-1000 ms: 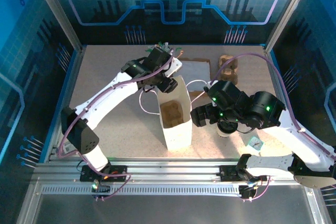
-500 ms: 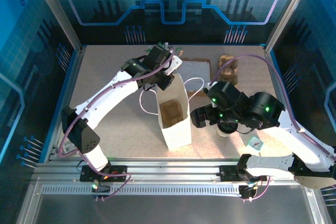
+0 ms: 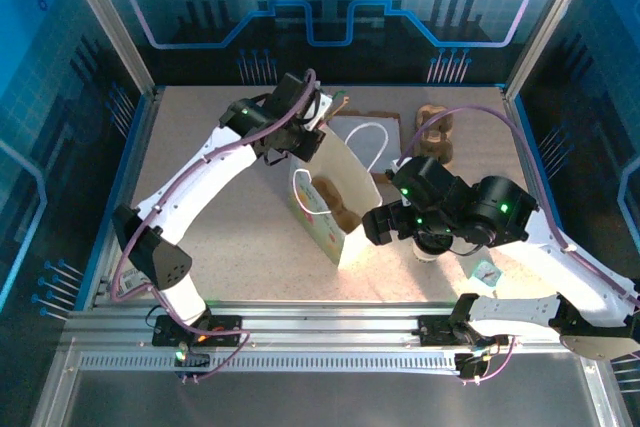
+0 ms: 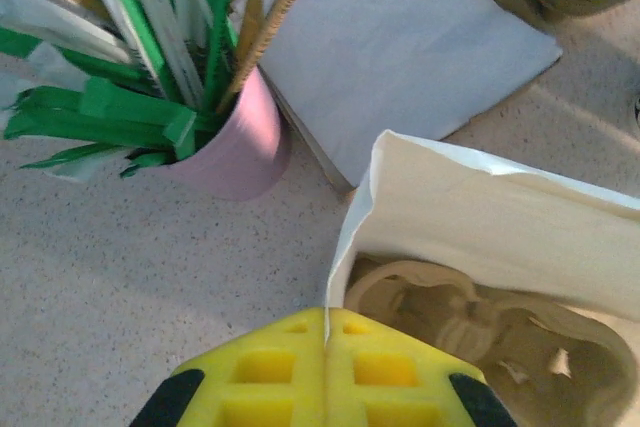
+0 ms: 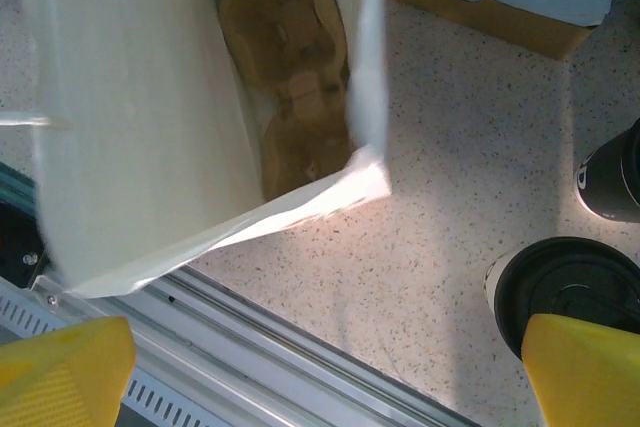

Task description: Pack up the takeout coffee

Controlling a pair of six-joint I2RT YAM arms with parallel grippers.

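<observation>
The takeout coffee (image 5: 563, 292), a white cup with a black lid, stands on the table at the right of the right wrist view; from above it (image 3: 431, 248) is mostly hidden under the right arm. My right gripper (image 5: 325, 377) hangs open over bare table between cup and white paper bag (image 5: 130, 117), holding nothing. My left gripper (image 4: 326, 312) is shut on the bag's rim (image 4: 345, 247). From above, the left gripper (image 3: 300, 142) holds the bag (image 3: 345, 192) turned at an angle, its mouth facing up. A brown cardboard carrier (image 5: 290, 77) lies inside the bag.
A pink cup of green-and-white sachets (image 4: 235, 147) stands just behind the bag. White paper on a brown board (image 3: 368, 129) and stacked cardboard carriers (image 3: 436, 127) sit at the back. A small packet (image 3: 485, 272) lies near the right. The metal rail (image 5: 300, 347) runs along the near edge.
The left gripper has shut on the bag's rim and pulled it back to the left. The bag has turned and still stands upright. The right arm has stayed still.
</observation>
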